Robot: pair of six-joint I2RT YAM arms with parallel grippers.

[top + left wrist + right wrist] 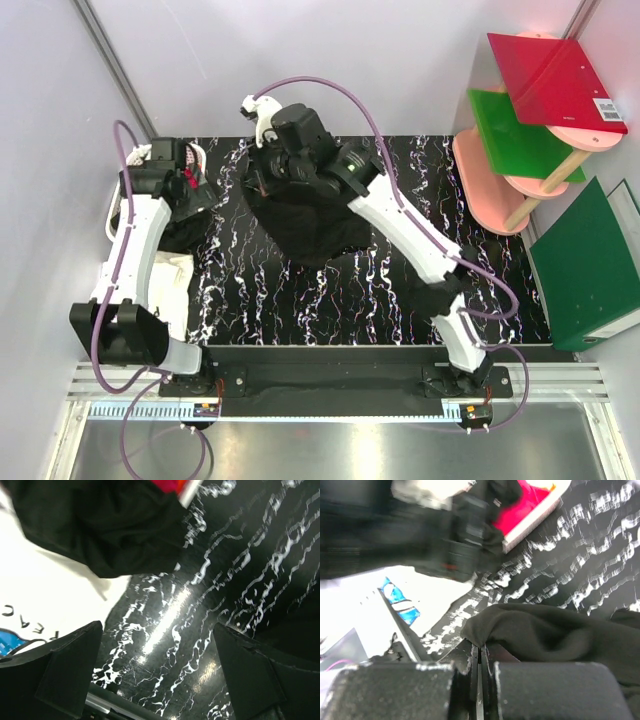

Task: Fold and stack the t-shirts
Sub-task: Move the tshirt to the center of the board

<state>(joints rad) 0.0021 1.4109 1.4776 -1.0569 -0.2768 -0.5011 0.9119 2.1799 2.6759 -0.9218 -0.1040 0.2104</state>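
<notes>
A black t-shirt (305, 225) hangs over the middle of the marbled table, and my right gripper (268, 182) holds it at its back left edge. In the right wrist view the jaws (480, 647) are shut on a fold of this black t-shirt (555, 635). My left gripper (192, 195) hovers at the back left over another black shirt (100, 525). Its jaws are open with only bare table between the fingers (70, 670). A white t-shirt (55, 590) lettered "PEACE" lies flat at the left (172, 280). A red shirt (525, 505) shows in the basket.
A white basket (150, 155) stands at the table's back left corner. Off the right edge are a pink shelf stand (500, 180) with red and green sheets and a green folder (590, 265). Grey walls close in on the left and the back.
</notes>
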